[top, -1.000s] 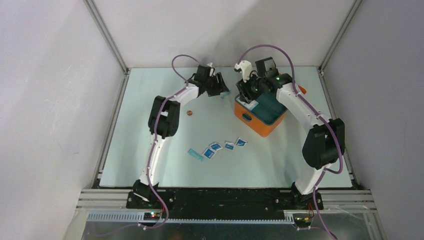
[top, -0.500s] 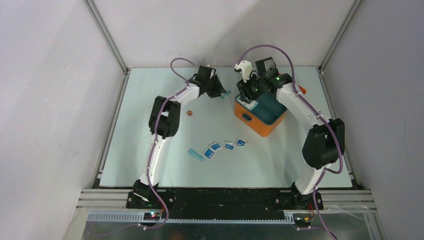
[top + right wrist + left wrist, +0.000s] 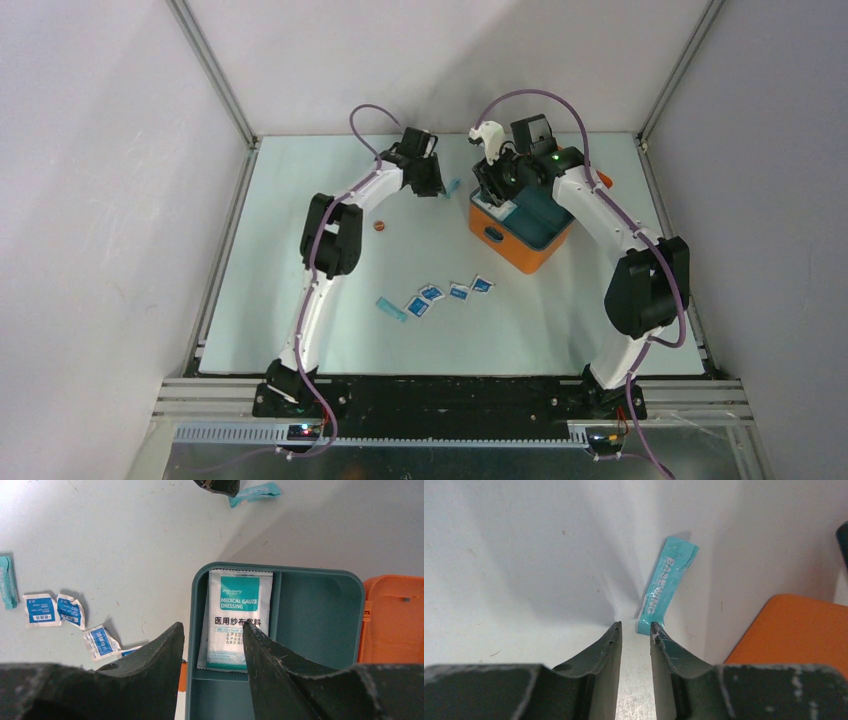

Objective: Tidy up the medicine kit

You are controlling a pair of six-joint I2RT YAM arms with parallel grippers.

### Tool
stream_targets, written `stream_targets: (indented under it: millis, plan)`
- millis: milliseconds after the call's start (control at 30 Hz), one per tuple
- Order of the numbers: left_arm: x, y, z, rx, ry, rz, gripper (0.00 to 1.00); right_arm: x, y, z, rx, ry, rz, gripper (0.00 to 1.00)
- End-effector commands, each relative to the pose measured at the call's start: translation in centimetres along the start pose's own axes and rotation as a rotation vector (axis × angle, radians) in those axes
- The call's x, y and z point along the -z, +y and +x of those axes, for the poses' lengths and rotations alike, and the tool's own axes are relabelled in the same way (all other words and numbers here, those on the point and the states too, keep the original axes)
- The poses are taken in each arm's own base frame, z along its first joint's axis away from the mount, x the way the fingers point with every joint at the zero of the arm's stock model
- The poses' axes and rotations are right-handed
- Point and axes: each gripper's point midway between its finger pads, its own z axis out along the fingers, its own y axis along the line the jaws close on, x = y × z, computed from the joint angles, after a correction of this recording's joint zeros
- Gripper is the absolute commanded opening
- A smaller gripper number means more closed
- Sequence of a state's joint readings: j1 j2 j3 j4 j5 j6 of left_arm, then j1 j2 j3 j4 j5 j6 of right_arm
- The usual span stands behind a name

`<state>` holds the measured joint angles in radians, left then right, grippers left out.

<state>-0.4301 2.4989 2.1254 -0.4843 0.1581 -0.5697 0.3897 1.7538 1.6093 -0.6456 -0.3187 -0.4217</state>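
A pale table (image 3: 300, 300) carries the open medicine kit (image 3: 505, 240), an orange case with a dark teal tray (image 3: 320, 610). The kit sits directly beneath the right gripper (image 3: 212, 626) and off to the right of the left one.

The right gripper's jaws hang about half open over the tray, holding nothing. The left gripper (image 3: 635, 626) is low over the table with only a narrow gap between its jaws, and nothing in that gap.

One white gauze dressing packet (image 3: 240, 617) already lies in the tray compartment just ahead of the right jaws; the neighbouring compartment looks bare. A teal strip packet (image 3: 666, 585) lies on the table just past the left fingertips, its near end beside the right-hand tip. Four blue-white sachets (image 3: 42, 610), a second teal strip (image 3: 390, 308) and a small brown disc (image 3: 379, 226) are outside the kit, so most of the sorting seems left to do.

Compared with a second ago, the left jaws are much narrower and the wrist has turned slightly; the right arm and kit are unchanged.
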Motion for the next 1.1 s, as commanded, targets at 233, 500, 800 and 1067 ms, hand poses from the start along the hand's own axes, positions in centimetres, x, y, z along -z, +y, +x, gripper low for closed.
stream_targets:
  millis: [233, 500, 800, 1067]
  plan:
    - [2.0, -2.1, -2.4, -0.170, -0.070, -0.013, 0.33, 2.1, 0.0, -2.2, 0.040, -0.078, 0.028, 0.52]
    - [2.8, -6.8, -6.6, -0.185, -0.206, 0.143, 0.21, 2.5, 0.2, -1.5, 0.037, -0.070, 0.030, 0.52]
    - [-0.5, -7.0, -4.4, -0.026, -0.156, 0.221, 0.38, 2.6, -0.1, -1.2, 0.039, -0.056, 0.043, 0.52]
    - [-1.6, -6.1, -3.6, 0.058, -0.136, 0.200, 0.40, 2.5, -0.1, -0.9, 0.044, -0.043, 0.047, 0.52]
